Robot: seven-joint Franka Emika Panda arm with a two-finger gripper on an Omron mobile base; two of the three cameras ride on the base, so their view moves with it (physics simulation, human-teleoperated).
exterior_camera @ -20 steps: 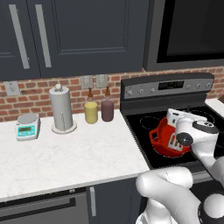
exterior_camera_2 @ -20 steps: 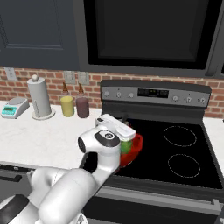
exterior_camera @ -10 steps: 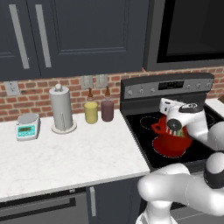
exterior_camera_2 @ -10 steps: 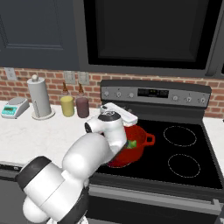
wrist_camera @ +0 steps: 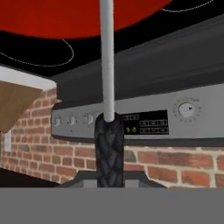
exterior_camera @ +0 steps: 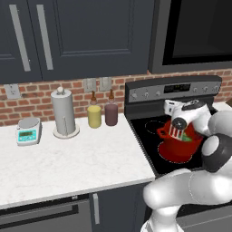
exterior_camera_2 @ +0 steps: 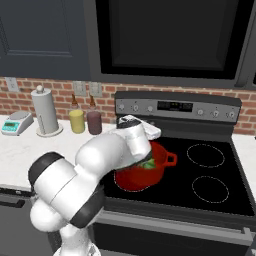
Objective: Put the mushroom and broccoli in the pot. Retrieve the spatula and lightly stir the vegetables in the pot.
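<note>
The red pot (exterior_camera: 177, 147) stands on the front left burner of the stove; I see it too in the right base view (exterior_camera_2: 136, 176). The broccoli (exterior_camera: 186, 137) lies inside it as a green patch (exterior_camera_2: 148, 163). The mushroom is hidden. My gripper (exterior_camera: 180, 121) hangs over the pot's rim, shut on the spatula's black handle (wrist_camera: 109, 148). The slotted silver head (exterior_camera: 175, 131) dips into the pot's mouth. In the hand view the grey shaft (wrist_camera: 106, 57) runs toward the red pot (wrist_camera: 65, 17).
The stove's control panel (exterior_camera: 179, 88) rises just behind the pot. Two bottles (exterior_camera: 94, 115) (exterior_camera: 111, 112), a paper towel roll (exterior_camera: 63, 113) and a small scale (exterior_camera: 28, 131) stand on the counter at the left. Two burners (exterior_camera_2: 206, 155) lie right of the pot.
My hand has swung up from the pot's front side to above its rim, turning with the spatula, whose head now points down into the pot.
</note>
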